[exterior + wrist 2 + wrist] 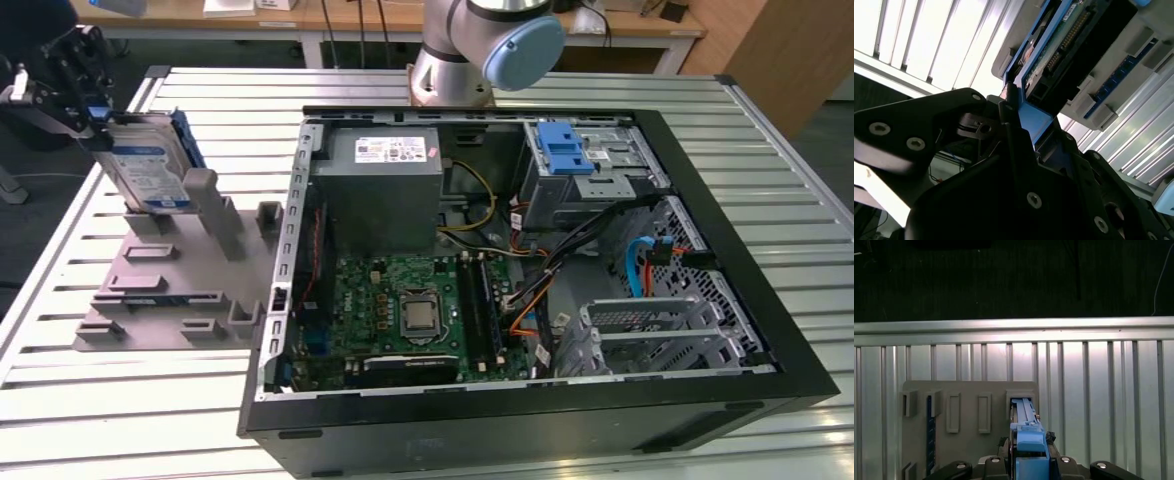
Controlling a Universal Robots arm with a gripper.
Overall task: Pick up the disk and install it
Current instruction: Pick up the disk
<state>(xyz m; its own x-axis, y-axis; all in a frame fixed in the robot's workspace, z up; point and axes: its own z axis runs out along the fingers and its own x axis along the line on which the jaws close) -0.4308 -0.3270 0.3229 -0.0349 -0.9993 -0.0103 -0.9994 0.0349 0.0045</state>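
The end effector (91, 115) sits at the exterior view's upper left, its black fingers closed narrowly on the top edge of the disk (144, 170). The disk stands on edge, nearly upright, with its lower end in a slot of the grey stand (174, 280). Its face carries a white-and-blue label, but the print is too small to make out. A blue plastic frame runs round its silver body. In the first wrist view that blue frame (1026, 437) rises from the stand's slot (1021, 402) between the dark finger parts. In the second wrist view the disk's underside (1064, 45) shows a dark circuit board with a row of connector pins.

The stand is matte grey plastic with several upright posts and rectangular slots, and it rests on a ribbed metal surface (747, 140). Just beside it, toward the exterior view's right, lies an open black computer case (534, 415) holding a green motherboard (400, 300), a grey power supply (387, 190) with a sticker, loose cables, and a metal drive bay topped by a blue latch (567, 150).
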